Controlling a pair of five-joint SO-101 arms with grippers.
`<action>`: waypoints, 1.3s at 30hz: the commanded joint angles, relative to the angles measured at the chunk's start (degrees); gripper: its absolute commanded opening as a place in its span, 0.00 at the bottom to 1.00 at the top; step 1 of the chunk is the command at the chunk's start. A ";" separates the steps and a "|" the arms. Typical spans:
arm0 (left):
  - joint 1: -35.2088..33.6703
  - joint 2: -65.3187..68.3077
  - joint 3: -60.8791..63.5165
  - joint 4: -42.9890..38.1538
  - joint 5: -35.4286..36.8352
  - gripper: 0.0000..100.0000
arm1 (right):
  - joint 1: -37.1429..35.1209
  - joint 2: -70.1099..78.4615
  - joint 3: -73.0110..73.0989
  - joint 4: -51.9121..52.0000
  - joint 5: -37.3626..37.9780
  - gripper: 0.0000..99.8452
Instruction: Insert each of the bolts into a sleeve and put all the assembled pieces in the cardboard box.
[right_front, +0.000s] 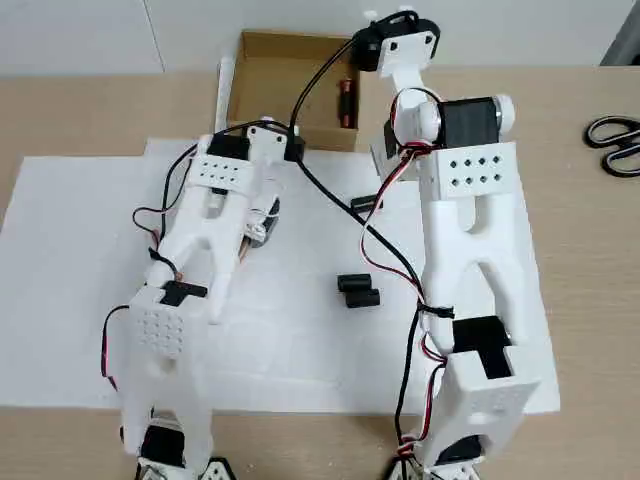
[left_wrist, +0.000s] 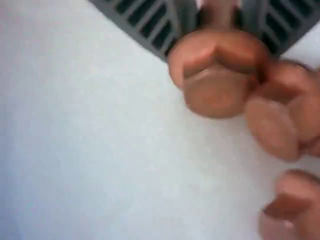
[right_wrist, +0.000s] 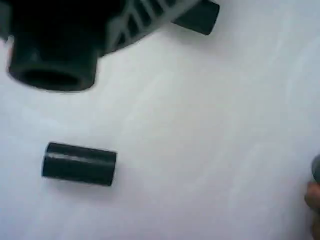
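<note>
Bolt (left_wrist: 216, 80) sits pinched in my left gripper (left_wrist: 218, 22), over the paper (right_front: 80, 300), toward the far edge of the table (right_front: 585, 260). My right gripper (right_wrist: 70, 30) pinches a sleeve (right_wrist: 50, 62). I think I should point the bolt straight at the sleeve's hole and push slowly, so it won't jam.

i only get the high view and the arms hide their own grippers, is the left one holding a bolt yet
observer: yes, in its wrist view the left gripper looks shut on a copper-coloured metal bolt, though it is blurred.
operator: any more bolts near it
observer: at least two loose bolts lie close beside it on the white paper.
operator: and the right arm
observer: the right gripper seems shut on a black plastic sleeve, open end showing.
</note>
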 joint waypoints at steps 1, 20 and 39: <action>2.73 -7.30 -2.59 2.46 0.26 0.01 | 0.13 -4.18 -3.08 0.57 0.53 0.00; 5.98 -37.27 -0.66 5.54 4.75 0.01 | 0.22 -30.90 -2.81 0.84 0.44 0.00; 8.26 -71.91 13.49 -2.02 13.98 0.01 | -0.04 -63.78 29.10 -0.84 -0.09 0.00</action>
